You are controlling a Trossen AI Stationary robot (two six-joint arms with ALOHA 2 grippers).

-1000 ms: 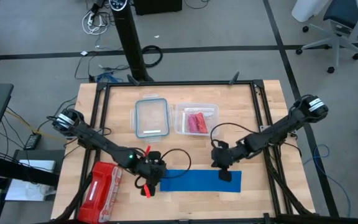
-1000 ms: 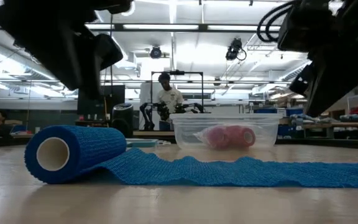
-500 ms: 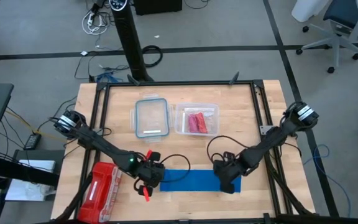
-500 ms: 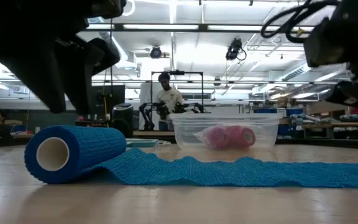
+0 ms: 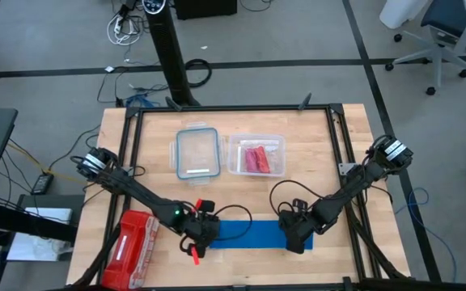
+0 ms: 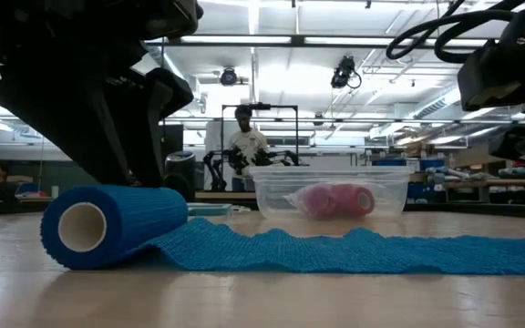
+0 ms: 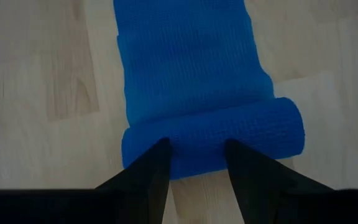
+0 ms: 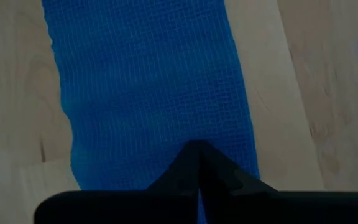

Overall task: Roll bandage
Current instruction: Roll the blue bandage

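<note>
Blue stretch fabric with a fine waffle weave makes up the one bandage (image 5: 249,233) you have on the desk (image 5: 338,145): it lies along the near edge, partly wound into a hollow-cored cylinder at its left end, the rest a flat, slightly rippled strip running right. Your left claw (image 7: 194,155) stands with its two fingers (image 7: 151,168) spread apart, their tips against the rolled end, not clamped around it. Your right claw (image 8: 196,162) is fully closed, tip down on the flat strip near its right end. One red hard plastic case sits at the near left corner. Farther back you have one clear tub (image 5: 256,155) holding red-pink rolls (image 6: 334,199), two by my count, and one clear lid (image 5: 196,152) beside it.
</note>
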